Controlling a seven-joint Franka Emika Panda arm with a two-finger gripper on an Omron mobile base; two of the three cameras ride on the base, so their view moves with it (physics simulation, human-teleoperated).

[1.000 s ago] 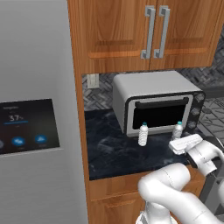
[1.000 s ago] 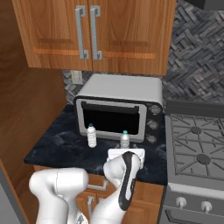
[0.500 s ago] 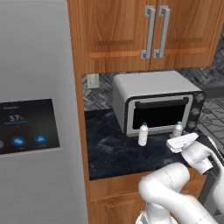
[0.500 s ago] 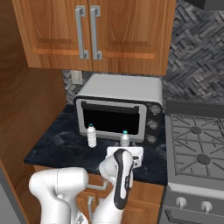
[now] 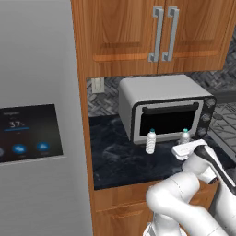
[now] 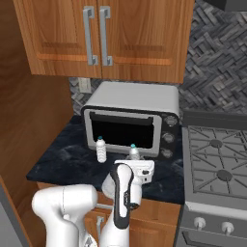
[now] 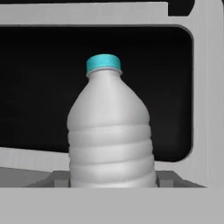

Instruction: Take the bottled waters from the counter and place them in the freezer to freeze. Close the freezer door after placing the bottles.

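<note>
1. On the counter (image 5: 120, 161), two bottled waters stand upright in front of the toaster oven (image 5: 166, 110) — the left bottle (image 5: 150, 141) apart, the right bottle (image 5: 184, 136) at the gripper (image 5: 183, 149).
2. Hand view: right bottle between the fingertips (image 7: 57, 178) — whether they clench it cannot be told.

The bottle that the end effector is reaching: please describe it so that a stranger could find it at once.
Find the grey toaster oven on the dark counter, left of the stove. Two small pale bottles with blue caps stand before its black door. It is the right bottle, at the end effector, near the oven's knobs; the other bottle stands free.
</note>
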